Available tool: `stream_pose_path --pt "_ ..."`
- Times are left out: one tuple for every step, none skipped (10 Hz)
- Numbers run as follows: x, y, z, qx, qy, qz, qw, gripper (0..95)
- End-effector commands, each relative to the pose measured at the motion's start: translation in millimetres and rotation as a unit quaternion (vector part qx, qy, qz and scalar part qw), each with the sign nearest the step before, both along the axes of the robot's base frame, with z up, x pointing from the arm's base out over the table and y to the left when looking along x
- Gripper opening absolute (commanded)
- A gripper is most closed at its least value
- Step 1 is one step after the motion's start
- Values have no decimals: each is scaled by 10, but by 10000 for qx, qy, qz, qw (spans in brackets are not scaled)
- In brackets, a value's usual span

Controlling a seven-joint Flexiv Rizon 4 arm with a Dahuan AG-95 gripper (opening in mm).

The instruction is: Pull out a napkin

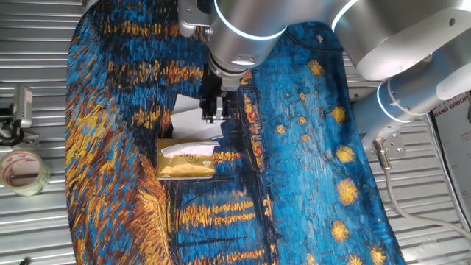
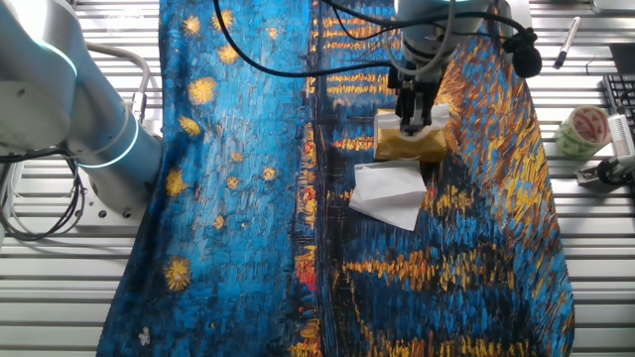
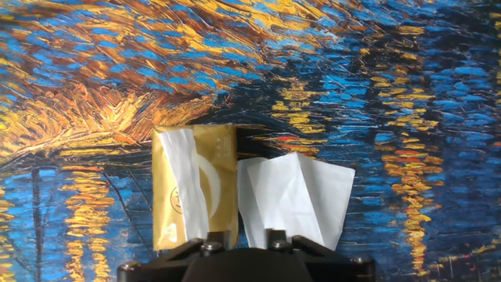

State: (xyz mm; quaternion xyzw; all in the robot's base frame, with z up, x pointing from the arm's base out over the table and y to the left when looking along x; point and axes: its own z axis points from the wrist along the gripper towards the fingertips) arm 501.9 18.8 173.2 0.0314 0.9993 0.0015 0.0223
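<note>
Gripper (image 1: 211, 116) hangs above the loose napkin (image 3: 296, 197), beside the gold pack (image 3: 196, 188); finger spacing cannot be told.

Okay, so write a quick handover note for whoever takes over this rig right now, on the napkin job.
Gripper: hovering, close to the gold pack and the napkin. I can't tell whether it is open or shut.
Napkin: a creased white sheet, out of the pack, beside its long side on the painted cloth.
Pack: lying flat, with a white strip poking from its slot.
Done: one napkin looks to be out.
Left: probably check that the gripper holds nothing, then lift clear.
</note>
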Motion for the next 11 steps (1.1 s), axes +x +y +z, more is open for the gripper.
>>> stream_pose_path --pt "13 28 -16 -17 -32 -55 10000 380" --pt "20 53 -25 -25 -39 -82 10000 380" --pt "26 79 -35 -1 -44 -106 9999 380" --pt "31 97 -43 -16 -46 -112 9999 380" --pt "34 115 -49 -3 -46 -125 9999 380" --pt "38 133 -55 -5 -46 -131 9999 380" --pt "45 174 -68 1 -60 -161 9999 380" --pt "46 172 -68 15 -60 -127 9999 380" --pt "46 172 -68 43 -60 -113 9999 380" --pt "46 172 -68 59 -65 -116 9999 380" --pt "46 172 -68 59 -71 -103 9999 380"
